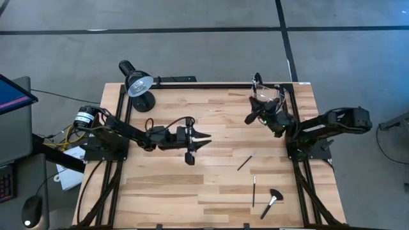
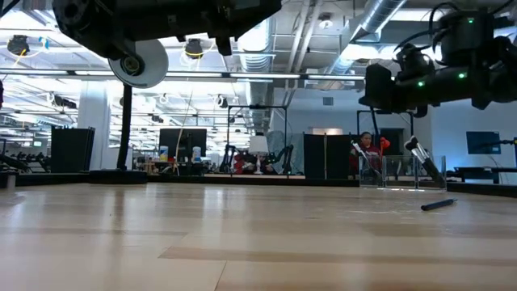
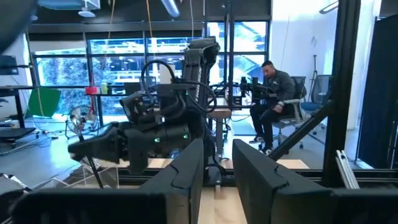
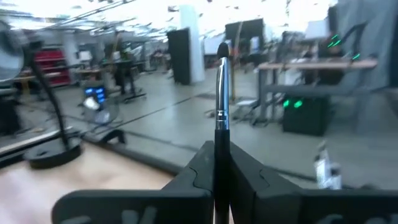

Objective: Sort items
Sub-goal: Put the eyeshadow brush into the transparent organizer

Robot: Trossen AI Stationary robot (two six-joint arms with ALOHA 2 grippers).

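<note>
Three makeup brushes lie flat on the table's near right part: a dark slim brush (image 1: 246, 161), a second slim brush (image 1: 254, 190), and a fan-headed brush (image 1: 271, 203). One of them shows as a dark handle (image 2: 439, 204) in the low view. My right gripper (image 1: 250, 119) hovers over the far right part, beside the clear container (image 1: 268, 96), and is shut on another brush (image 4: 221, 93). More brushes stand in the container (image 2: 388, 171). My left gripper (image 1: 203, 139) hangs open above the table's middle, touching nothing. My right gripper (image 4: 221, 158) pinches a brush between its two fingers by the black handle (image 4: 221, 140). The brush stands upright across the fingers. Its silver ferrule and dark bristle tip (image 4: 222, 50) stick up above the fingertips. It is lifted clear of the table.
A black desk lamp (image 1: 137, 86) stands at the far left corner, with its base (image 4: 53, 152) on the wood. Black frame rails run along the table's edges. A person (image 3: 273, 93) sits beyond the table. Bare wood lies between the two arms and along the near left.
</note>
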